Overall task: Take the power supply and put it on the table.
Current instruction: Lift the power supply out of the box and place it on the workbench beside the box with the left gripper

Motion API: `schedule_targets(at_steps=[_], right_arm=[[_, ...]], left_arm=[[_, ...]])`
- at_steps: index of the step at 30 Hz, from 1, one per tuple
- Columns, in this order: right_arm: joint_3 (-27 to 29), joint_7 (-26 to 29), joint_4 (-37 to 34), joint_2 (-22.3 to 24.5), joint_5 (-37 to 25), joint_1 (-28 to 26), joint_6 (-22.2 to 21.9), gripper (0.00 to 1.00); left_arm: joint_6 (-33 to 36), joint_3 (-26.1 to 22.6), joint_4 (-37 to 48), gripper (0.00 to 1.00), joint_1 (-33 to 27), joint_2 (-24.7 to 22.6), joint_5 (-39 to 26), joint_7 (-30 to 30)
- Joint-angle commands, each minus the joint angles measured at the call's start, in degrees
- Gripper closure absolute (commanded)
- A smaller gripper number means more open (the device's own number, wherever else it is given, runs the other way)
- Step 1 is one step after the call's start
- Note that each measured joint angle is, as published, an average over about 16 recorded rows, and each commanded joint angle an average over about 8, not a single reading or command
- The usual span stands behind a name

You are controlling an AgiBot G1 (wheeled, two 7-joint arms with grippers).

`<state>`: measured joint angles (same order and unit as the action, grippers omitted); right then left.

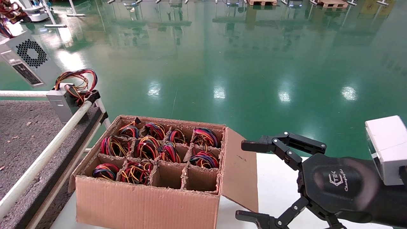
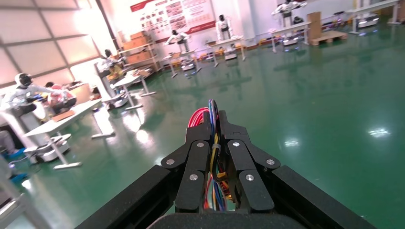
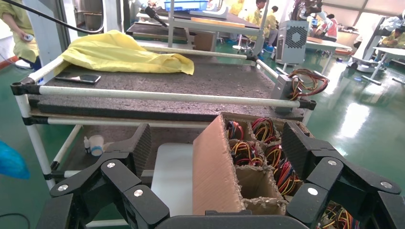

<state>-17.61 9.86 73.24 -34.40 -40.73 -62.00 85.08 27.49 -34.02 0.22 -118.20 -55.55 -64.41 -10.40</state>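
So the power supply [image 1: 27, 58] is up in the air at the far left of the head view, hanging tilted above the corner of the table [image 1: 22, 133], not touching it. We can see its round fan grille [image 1: 31, 53] and the dark label [image 1: 26, 73] just under that. Its wire bundle [image 1: 11, 11] runs up toward the top-left corner. In the left wrist view our left gripper [image 2: 216, 143] has its fingers [image 2: 239, 164] squeezed narrow on a clump of red, yellow and blue wires, so we're holding the box by its cables, not the case.

A second power supply [image 1: 62, 103] sits right at the table's corner, against the white rail [image 1: 47, 152], with its own wires [image 1: 78, 82] looping up over it. In the right wrist view that same box [image 3: 285, 90] is at the far end of the rail, and there's a yellow cloth [image 3: 122, 52] and a phone [image 3: 78, 78] lying on the speckled top further back.

Just beside the table is the cardboard box [image 1: 146, 203], sitting on the white tabletop [image 1: 279, 194]. It has divider cells, most stuffed with coils of coloured wire [image 1: 148, 148], and two cells in the front row look bare. One flap [image 1: 240, 171] hangs open on the right side.

Our right gripper [image 1: 254, 181] hovers over the white top just to the right of that flap, fingers [image 1: 254, 146] spread wide, holding nothing. In its own wrist view the flap stands between the two open fingers.
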Motion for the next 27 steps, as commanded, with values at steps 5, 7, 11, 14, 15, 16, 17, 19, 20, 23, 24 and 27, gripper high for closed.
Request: schedule_targets(at_steps=[5, 7, 11, 14, 15, 16, 17, 19, 20, 23, 24, 27], right_arm=[[-0.01, -0.01, 0.0, 0.01, 0.01, 0.0, -0.01, 0.0], [-0.02, -0.01, 0.0, 0.01, 0.01, 0.0, -0.01, 0.0], [-0.03, -0.01, 0.0, 0.01, 0.02, -0.01, -0.01, 0.0], [-0.03, -0.02, 0.0, 0.01, 0.02, -0.01, -0.01, 0.0], [-0.04, -0.02, 0.0, 0.02, 0.03, -0.01, -0.02, 0.0], [-0.04, -0.02, 0.0, 0.02, 0.03, -0.01, -0.02, 0.0], [-0.04, -0.02, 0.0, 0.02, 0.03, -0.01, -0.02, 0.0], [-0.05, -0.02, 0.0, 0.02, 0.03, -0.01, -0.02, 0.0], [-0.05, -0.02, 0.0, 0.02, 0.03, -0.01, -0.02, 0.0], [-0.06, -0.03, 0.0, 0.02, 0.04, -0.01, -0.02, 0.0], [-0.06, -0.03, 0.0, 0.02, 0.04, -0.01, -0.02, 0.0], [-0.06, -0.03, 0.0, 0.03, 0.04, -0.01, -0.03, 0.0]], left_arm=[[-1.68, -0.01, 0.18, 1.0, 0.54, 0.69, -0.01, -0.43], [-2.21, -0.02, 0.19, 1.0, 0.71, 0.87, -0.02, -0.56], [-3.39, -0.01, 0.23, 1.0, 1.12, 1.15, -0.01, -0.79], [-4.24, -0.06, 0.28, 1.0, 1.5, 1.31, -0.06, -1.0], [-4.48, -0.08, 0.29, 1.0, 1.64, 1.36, -0.1, -1.08], [-4.7, -0.11, 0.29, 1.0, 1.79, 1.4, -0.14, -1.17], [-4.89, -0.14, 0.29, 1.0, 1.94, 1.45, -0.19, -1.26], [-5.21, -0.22, 0.27, 1.0, 2.25, 1.55, -0.29, -1.45], [-5.35, -0.25, 0.25, 1.0, 2.4, 1.59, -0.34, -1.54], [-5.79, -0.33, 0.21, 1.0, 2.88, 1.72, -0.45, -1.79], [-5.95, -0.34, 0.2, 1.0, 3.03, 1.75, -0.47, -1.87], [-6.46, -0.37, 0.18, 1.0, 3.5, 1.8, -0.51, -2.07]])
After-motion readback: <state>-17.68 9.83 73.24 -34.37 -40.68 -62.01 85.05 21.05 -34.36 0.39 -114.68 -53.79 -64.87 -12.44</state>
